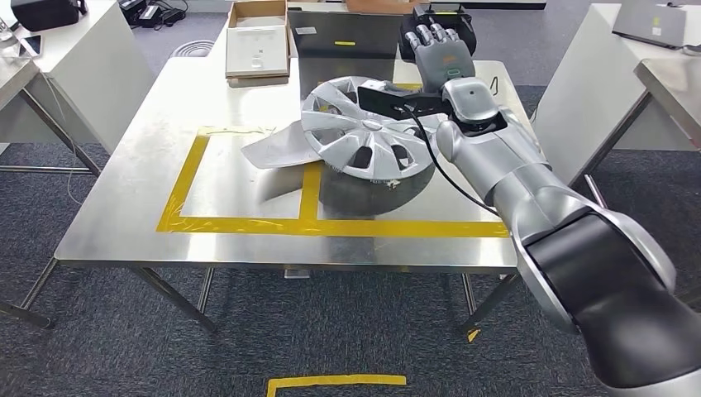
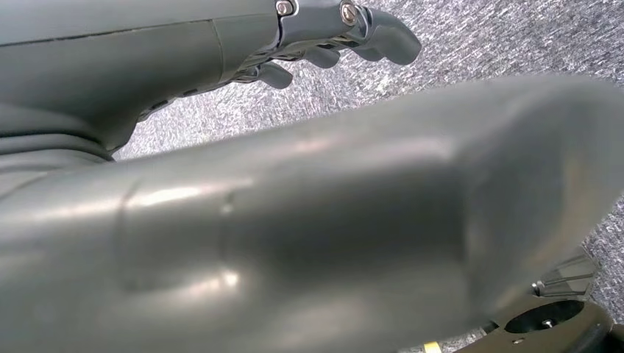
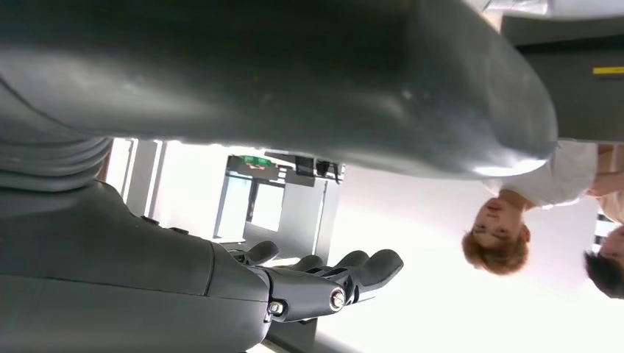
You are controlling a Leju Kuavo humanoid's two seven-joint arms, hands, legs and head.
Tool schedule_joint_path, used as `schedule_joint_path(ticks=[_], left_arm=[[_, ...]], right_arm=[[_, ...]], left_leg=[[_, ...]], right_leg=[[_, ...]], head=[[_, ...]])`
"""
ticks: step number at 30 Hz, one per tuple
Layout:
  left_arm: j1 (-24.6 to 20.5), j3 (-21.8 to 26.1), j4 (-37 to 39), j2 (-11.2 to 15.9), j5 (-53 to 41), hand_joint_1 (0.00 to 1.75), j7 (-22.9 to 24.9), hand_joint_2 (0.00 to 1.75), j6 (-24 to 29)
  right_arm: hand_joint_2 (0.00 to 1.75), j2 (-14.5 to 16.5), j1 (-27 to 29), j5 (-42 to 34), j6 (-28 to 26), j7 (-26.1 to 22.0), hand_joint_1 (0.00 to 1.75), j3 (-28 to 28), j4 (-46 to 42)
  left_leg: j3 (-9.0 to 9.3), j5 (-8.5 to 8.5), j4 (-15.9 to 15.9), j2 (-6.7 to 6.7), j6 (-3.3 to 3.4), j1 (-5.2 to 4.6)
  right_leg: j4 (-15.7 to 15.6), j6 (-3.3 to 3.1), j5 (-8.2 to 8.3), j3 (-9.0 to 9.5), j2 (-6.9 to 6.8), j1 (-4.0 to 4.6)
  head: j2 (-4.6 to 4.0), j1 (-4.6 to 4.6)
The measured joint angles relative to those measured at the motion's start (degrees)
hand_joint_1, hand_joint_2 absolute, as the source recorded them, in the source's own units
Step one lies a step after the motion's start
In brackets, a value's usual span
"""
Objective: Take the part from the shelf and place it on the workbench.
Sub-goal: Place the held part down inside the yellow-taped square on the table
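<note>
- Now the silver hubcap lies tilted on the steel workbench, across the yellow tape outline, just short of the right hand's fingertips.
- Right hand: fingers spread, grasping nothing.
- Left hand: fingers held open over grey carpet, empty.
- Beyond, an open cardboard box holds a white sheet.

- Right arm: silver, rounded shell segments; glossy black section nearest the camera.
- Wrist module above that arm's silver forearm: grey domed cap, black flat bracket beside it.
- Black cable runs from the bracket along the forearm.
- Right hand: grey back, orange mark on it, silver-grey knuckles, dark fingers.
- Left hand: grey ribbed cover, thick grey thumb, dark fingers, silver screws at the knuckles.
</note>
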Motion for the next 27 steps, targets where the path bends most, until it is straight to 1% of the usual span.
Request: schedule_joint_path(ticks=[9, 12, 15, 19, 22, 24, 27], left_arm=[[-0.3, 0.0, -0.02, -0.01, -0.55, 0.0, -0.57, 0.0, -1.08], [-0.35, 0.0, -0.02, -0.01, -0.12, 0.0, -0.81, 0.0, -1.07], [-0.35, 0.01, -0.02, 0.0, 0.73, 0.0, -0.85, 0.0, -0.86], [-0.33, 0.02, -0.02, 0.01, 1.11, 0.0, -1.27, 0.0, -0.75], [-0.26, 0.02, -0.02, 0.02, 0.99, 0.0, -0.44, 0.0, -0.54], [-0.15, 0.04, -0.01, 0.08, 1.03, 0.0, 0.61, 0.0, -0.26], [0.13, 0.14, 0.01, 0.2, 1.49, 0.0, 0.78, 0.0, -0.18]], right_arm=[[0.0, -0.19, 0.1, -1.24, -3.33, -1.95, 0.0, 0.0, -1.37], [0.0, -0.44, 0.66, -2.99, -5.86, -4.15, 0.0, -0.12, -4.01], [0.0, -1.05, 2.07, -5.26, -8.89, -6.24, 0.0, -0.63, -10.05], [0.0, -1.89, 4.08, -6.74, -11.4, -7.42, 0.0, -1.32, -17.7], [0.0, -2.73, 6.48, -8.14, -15.48, -9.45, 0.0, -2.17, -23.68], [0.0, -3.58, 8.67, -8.9, -18.51, -11.18, 0.0, -2.97, -28.89], [0.0, -4.88, 12.31, -8.4, -22.34, -13.03, 0.0, -4.05, -36.87]], left_leg=[[0.07, 0.0, 0.01, 0.03, 0.0, -0.01], [0.08, 0.0, 0.01, 0.07, 0.0, -0.01], [0.1, -0.01, 0.01, 0.09, 0.0, -0.01], [0.1, -0.01, 0.0, 0.06, 0.0, -0.01], [0.1, -0.04, 0.05, 0.06, 0.03, -0.04], [0.1, -0.14, 0.17, 0.06, 0.18, -0.13], [0.08, -0.28, 0.33, 0.07, 0.4, -0.21]], right_leg=[[-0.01, 0.0, 0.0, 0.04, 0.03, 0.02], [-0.01, 0.0, 0.01, 0.04, 0.04, 0.01], [-0.01, 0.0, 0.0, 0.04, 0.07, 0.03], [-0.01, 0.0, 0.0, 0.06, 0.06, 0.05], [-0.06, 0.01, 0.01, 0.1, 0.05, 0.02], [-0.15, 0.07, 0.02, 0.16, 0.02, -0.11], [-0.19, 0.19, 0.02, 0.24, 0.0, -0.23]], head=[[0.0, 0.0], [0.01, 0.0], [0.01, 0.0], [0.0, -0.01], [0.0, 0.0], [0.01, 0.0], [0.0, -0.01]])
